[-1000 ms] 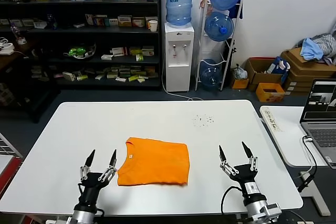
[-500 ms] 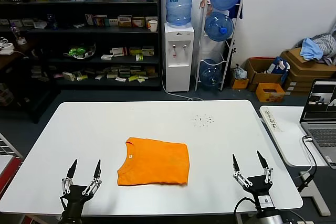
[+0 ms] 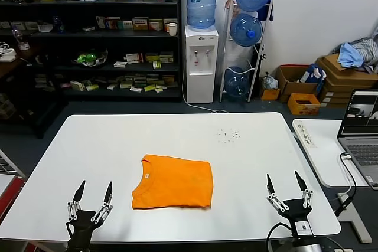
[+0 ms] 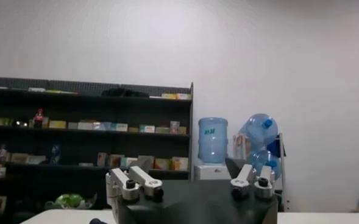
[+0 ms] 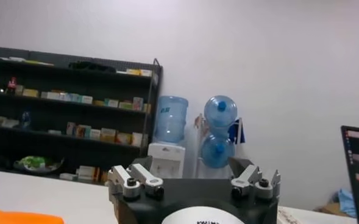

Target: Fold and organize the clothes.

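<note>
The orange T-shirt lies flat on the white table, already folded into a compact rectangle, round neck on the side toward your left arm. Its long axis runs across the table from left to right. It sits near the middle of the table's width, closer to the front edge than to the far edge.

Take the T-shirt as reference. The left gripper stands beside its neck end, at the front corner of the table, apart from the fabric. The right gripper stands on the opposite side, well apart from the folded edge. The left gripper is the nearer of the two.

Both grippers point roughly level toward the far side of the table, with fingers spread wide. Neither one holds or touches anything. The right wrist view shows only a sliver of orange fabric at the frame edge, which confirms that the garment lies off to that arm's inner side.

Judged from this layout, any further fold or shift of the garment calls for the left arm first, reaching inward toward the neck end
</note>
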